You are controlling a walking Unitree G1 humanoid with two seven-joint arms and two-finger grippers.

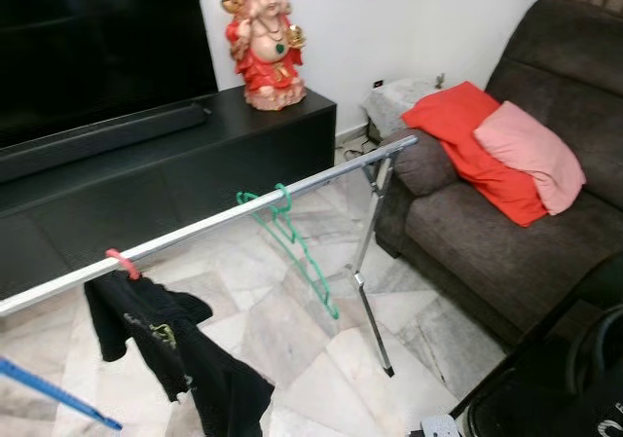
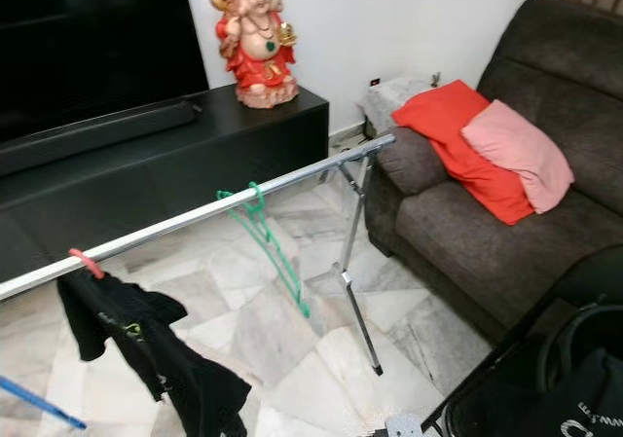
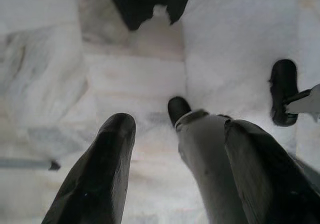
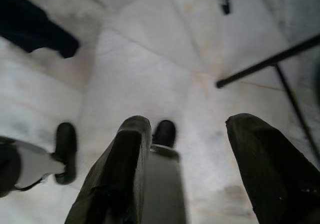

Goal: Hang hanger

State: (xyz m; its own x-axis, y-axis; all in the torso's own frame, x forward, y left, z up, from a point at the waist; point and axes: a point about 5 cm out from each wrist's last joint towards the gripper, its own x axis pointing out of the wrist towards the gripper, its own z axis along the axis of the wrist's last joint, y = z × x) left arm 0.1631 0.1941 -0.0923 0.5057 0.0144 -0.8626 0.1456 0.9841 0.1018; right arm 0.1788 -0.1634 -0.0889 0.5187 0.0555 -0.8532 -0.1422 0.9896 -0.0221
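Observation:
An empty green hanger (image 1: 295, 250) hangs by its hook from the silver rail (image 1: 209, 226) of a clothes rack, a little past the middle. Further left on the rail, a red hanger hook (image 1: 123, 263) carries a black garment (image 1: 180, 354). A blue hanger (image 1: 51, 394) pokes in at the lower left corner. My left gripper (image 3: 180, 126) hangs down over the marble floor, open, with nothing between its fingers (image 3: 100, 174). Likewise my right gripper (image 4: 190, 126) points at the floor, open and empty, my own leg and foot (image 4: 164, 133) showing beyond it.
The rack's leg (image 1: 370, 291) stands on the marble floor next to a dark brown sofa (image 1: 487, 242) with a red cushion (image 1: 467, 140) and a pink cushion (image 1: 531, 150). A black TV cabinet (image 1: 165, 174) with a red statue (image 1: 265, 43) runs behind. A black bag (image 1: 555, 379) sits lower right.

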